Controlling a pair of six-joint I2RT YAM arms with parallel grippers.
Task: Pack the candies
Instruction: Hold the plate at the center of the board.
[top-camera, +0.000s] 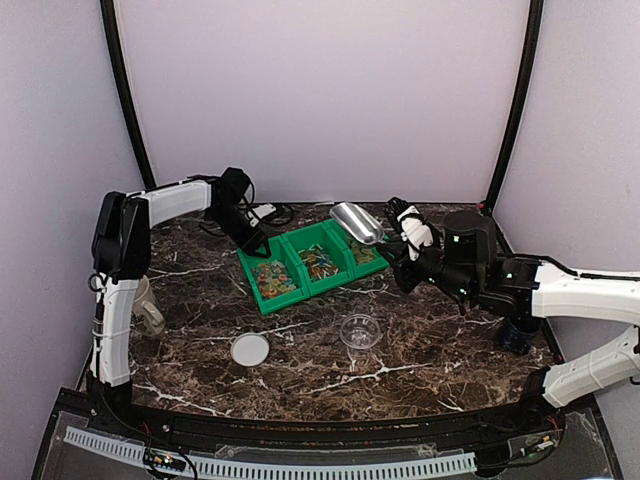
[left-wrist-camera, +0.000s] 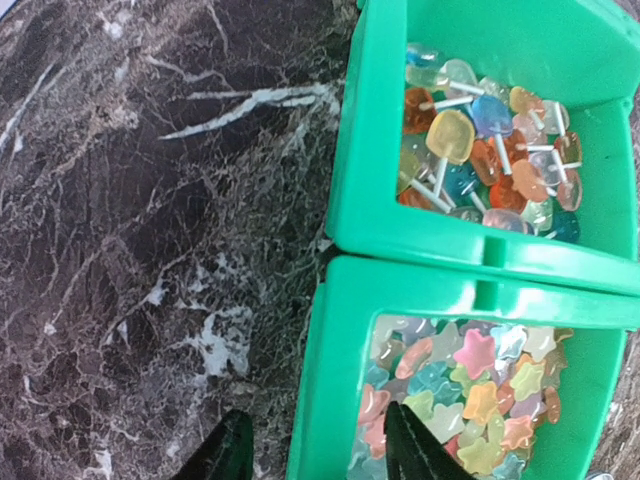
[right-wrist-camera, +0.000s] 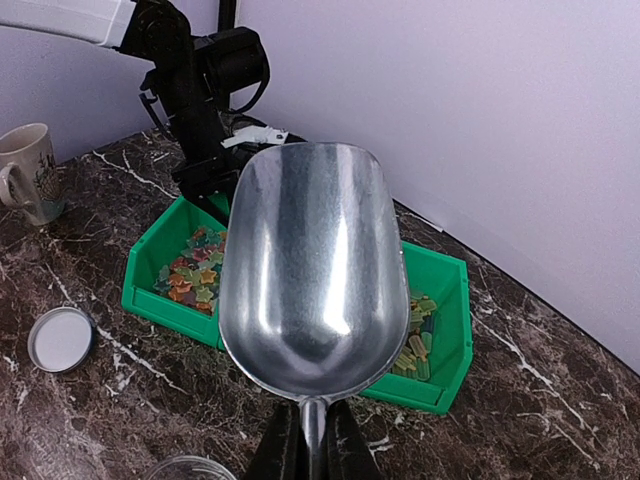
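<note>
We saw the candies (left-wrist-camera: 470, 390) all in the green three-compartment bin (left-wrist-camera: 420, 250), mid-table toward the back. Left compartment: translucent stars in pink, yellow, orange, teal. Middle: glossy rounded ones on white sticks. Right: small green and orange pieces, partly hidden under the scoop (right-wrist-camera: 310, 260). Left pincer (left-wrist-camera: 315, 452) straddled the left compartment's outer wall, one finger outside, one in among the stars. Its jaws were apart with a gap on the outer side, so released, not clamped. Right pincer (right-wrist-camera: 313, 440) was clenched on the metal scoop's handle, shiny bowl above the bin's right end. Table (left-wrist-camera: 150, 250): dark marble, white veins. On it, mug (right-wrist-camera: 30, 170) far left, then a round lid (top-camera: 250, 349) and a clear cup (top-camera: 361, 332) in front of the bin, apart. Plain pale lilac walls (top-camera: 320, 100) behind.
</note>
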